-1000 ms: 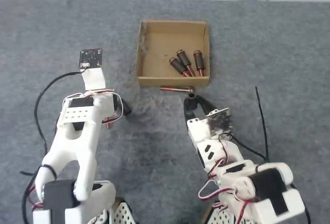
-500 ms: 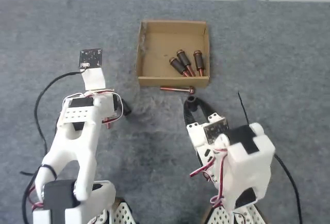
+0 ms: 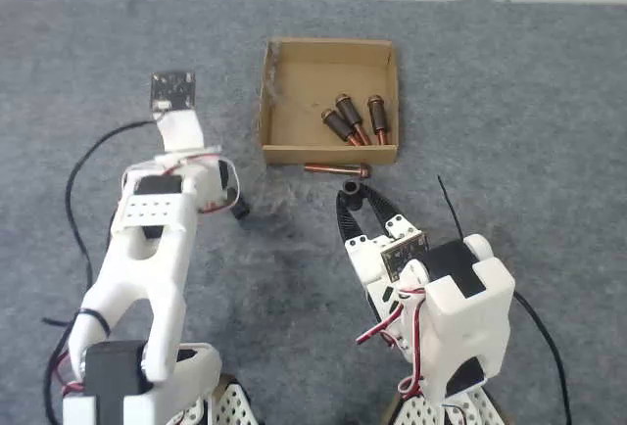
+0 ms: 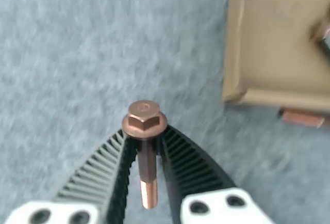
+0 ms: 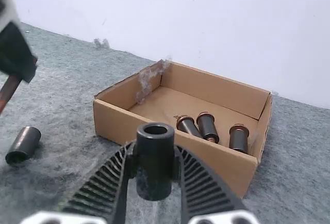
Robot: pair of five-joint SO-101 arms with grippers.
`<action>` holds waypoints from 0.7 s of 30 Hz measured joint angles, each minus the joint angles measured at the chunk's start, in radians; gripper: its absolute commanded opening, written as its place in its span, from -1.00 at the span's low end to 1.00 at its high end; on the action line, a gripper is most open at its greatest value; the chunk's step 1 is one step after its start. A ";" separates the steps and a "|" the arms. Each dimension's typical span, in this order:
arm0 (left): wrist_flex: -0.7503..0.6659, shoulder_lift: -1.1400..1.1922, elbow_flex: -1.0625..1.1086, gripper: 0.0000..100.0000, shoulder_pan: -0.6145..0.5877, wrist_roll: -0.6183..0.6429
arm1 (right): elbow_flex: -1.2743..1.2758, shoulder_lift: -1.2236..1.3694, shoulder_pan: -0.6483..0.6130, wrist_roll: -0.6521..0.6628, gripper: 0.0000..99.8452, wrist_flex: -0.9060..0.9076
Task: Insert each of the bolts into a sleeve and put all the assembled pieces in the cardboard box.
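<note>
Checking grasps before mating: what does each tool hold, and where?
Left tool: copper bolt, by the shank just under its head. Right tool: dark sleeve, by its sides.

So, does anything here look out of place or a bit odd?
One bare bolt lies on the grey mat just outside the cardboard box, beside the wall facing the arms. A loose sleeve lies on its side on the mat too. A tuft of grey fluff clings to one box corner.

Cardboard box [image 3: 328, 155], bolt [image 3: 336, 167] on grey table [image 3: 509, 102]
</note>
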 measured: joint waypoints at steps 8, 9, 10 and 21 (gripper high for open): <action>0.000 0.000 -0.106 -0.98 0.092 0.063 | 0.000 0.000 0.000 0.000 -0.99 0.000; 0.000 0.000 -0.118 -0.98 0.107 0.063 | 0.000 0.000 0.000 0.000 -0.99 0.000; 0.000 -0.008 -0.124 -0.98 0.123 0.063 | 0.000 0.000 0.000 0.000 -0.99 0.000; 0.002 -0.325 -0.120 -0.98 0.362 0.063 | 0.000 0.000 0.000 0.000 -0.99 0.000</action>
